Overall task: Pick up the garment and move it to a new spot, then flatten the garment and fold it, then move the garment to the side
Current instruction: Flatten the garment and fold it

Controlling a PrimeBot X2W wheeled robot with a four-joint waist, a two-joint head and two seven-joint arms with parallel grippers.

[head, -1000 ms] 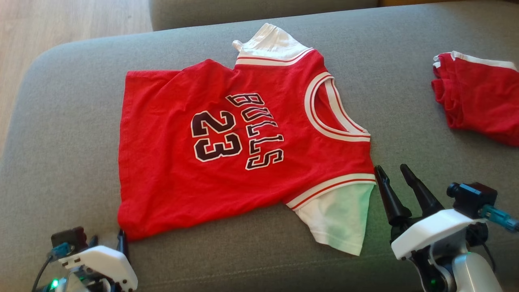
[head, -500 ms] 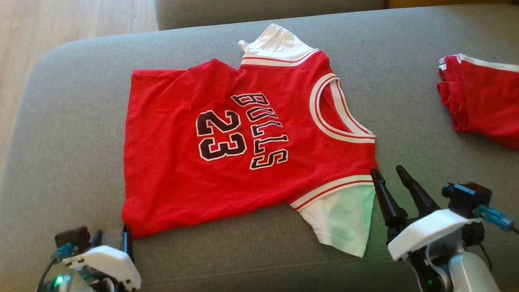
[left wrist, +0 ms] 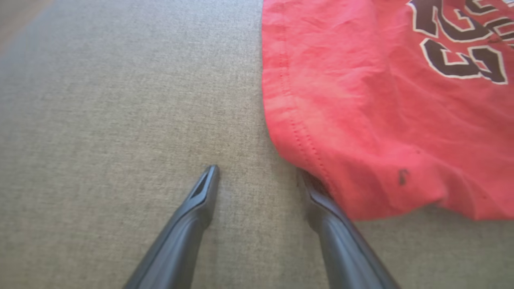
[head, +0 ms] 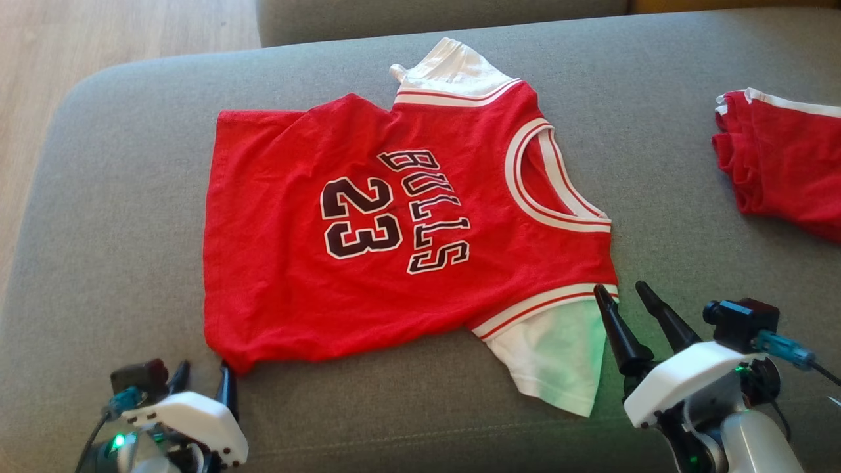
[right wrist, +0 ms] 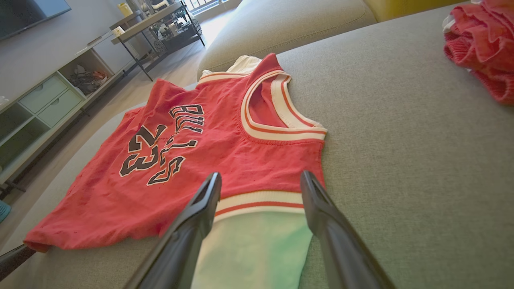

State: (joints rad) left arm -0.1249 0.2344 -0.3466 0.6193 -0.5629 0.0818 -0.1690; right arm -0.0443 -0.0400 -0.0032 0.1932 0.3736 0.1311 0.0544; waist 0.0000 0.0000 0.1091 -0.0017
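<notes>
The garment (head: 394, 223) is a red jersey with white sleeves, spread flat on the grey sofa cushion (head: 98, 197). My left gripper (head: 204, 371) is open at its near-left hem corner. In the left wrist view the garment (left wrist: 381, 120) drapes over the tip of one finger (left wrist: 321, 200) of my left gripper (left wrist: 259, 174), while the other finger rests on bare cushion. My right gripper (head: 619, 289) is open at the near sleeve. In the right wrist view my right gripper (right wrist: 261, 176) has its fingers straddling the striped band and white sleeve of the garment (right wrist: 192, 160).
A second red garment (head: 782, 164) lies bunched at the cushion's right end, also the red heap (right wrist: 482, 48) in the right wrist view. Wood floor (head: 39, 52) lies past the cushion's left edge. Another cushion (head: 427, 16) sits behind. A low shelf unit (right wrist: 44, 100) stands beyond.
The head camera shifted slightly. My left gripper has pushed forward into the hem corner, nudging it inward. My right gripper has barely moved at the edge of the near sleeve.
</notes>
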